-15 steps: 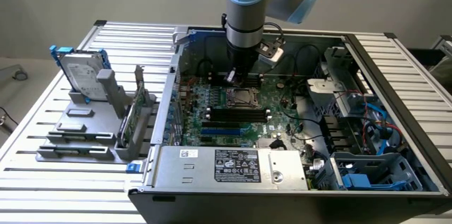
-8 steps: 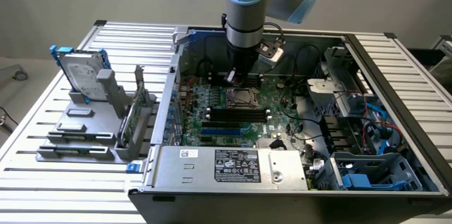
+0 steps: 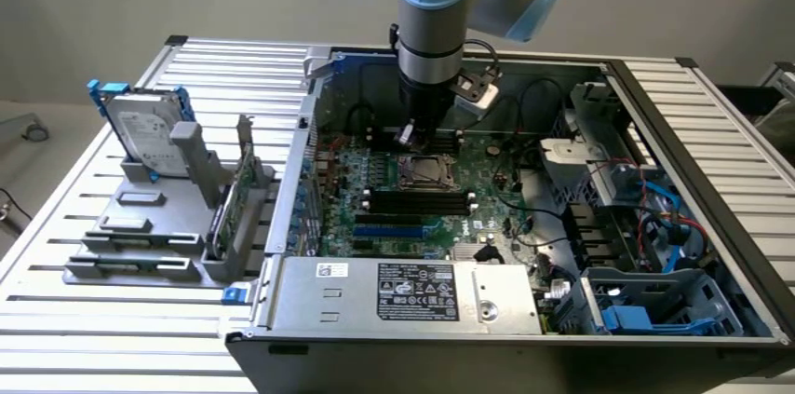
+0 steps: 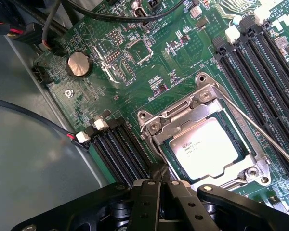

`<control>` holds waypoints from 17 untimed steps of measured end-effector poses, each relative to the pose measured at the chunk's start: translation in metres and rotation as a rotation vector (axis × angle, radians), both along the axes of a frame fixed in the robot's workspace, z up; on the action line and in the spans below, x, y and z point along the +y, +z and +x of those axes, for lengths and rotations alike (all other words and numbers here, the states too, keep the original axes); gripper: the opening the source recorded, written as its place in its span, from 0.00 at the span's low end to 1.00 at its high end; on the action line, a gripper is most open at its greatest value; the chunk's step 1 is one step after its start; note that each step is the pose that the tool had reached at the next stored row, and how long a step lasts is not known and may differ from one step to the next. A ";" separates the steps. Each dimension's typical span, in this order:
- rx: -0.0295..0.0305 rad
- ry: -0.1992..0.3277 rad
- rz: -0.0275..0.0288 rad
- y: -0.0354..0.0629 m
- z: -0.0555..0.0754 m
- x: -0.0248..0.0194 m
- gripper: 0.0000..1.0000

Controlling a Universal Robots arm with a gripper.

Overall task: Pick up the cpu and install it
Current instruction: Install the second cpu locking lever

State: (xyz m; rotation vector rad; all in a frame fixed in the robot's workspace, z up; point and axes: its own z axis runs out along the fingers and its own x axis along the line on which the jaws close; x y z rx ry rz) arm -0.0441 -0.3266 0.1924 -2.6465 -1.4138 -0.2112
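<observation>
Shut tight and holding nothing, the gripper (image 4: pixel 161 190) hangs just above the cpu (image 4: pixel 206 146), which sits flat in its metal socket (image 4: pixel 202 103), so it looks put in.

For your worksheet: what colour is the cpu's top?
Silver-grey metal; the cpu shows best in the wrist view.

Gripper (image 4: pixel 159 185) fingertips hidden below own black linkage in the wrist view. In the exterior view, arm (image 3: pixel 441 3) cut off at 12 o'clock; computer case (image 3: pixel 646 343) clipped at 6 o'clock. Socket (image 3: pixel 424 170) contents too small to tell there. Print on cpu (image 4: pixel 207 147) too small to read. Memory slots (image 4: pixel 274 72) cut at 3 o'clock edge.
</observation>
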 end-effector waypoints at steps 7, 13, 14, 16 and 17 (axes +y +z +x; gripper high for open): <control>0.0000 0.000 -0.0001 0.0000 0.000 0.0000 0.11; 0.0000 0.000 -0.0001 0.0000 0.000 0.0000 0.11; 0.0000 0.000 -0.0001 0.0000 0.000 0.0000 0.11; 0.0000 0.000 0.0000 0.0000 0.000 0.0000 0.11; 0.0000 0.000 0.0000 0.0000 0.000 0.0000 0.11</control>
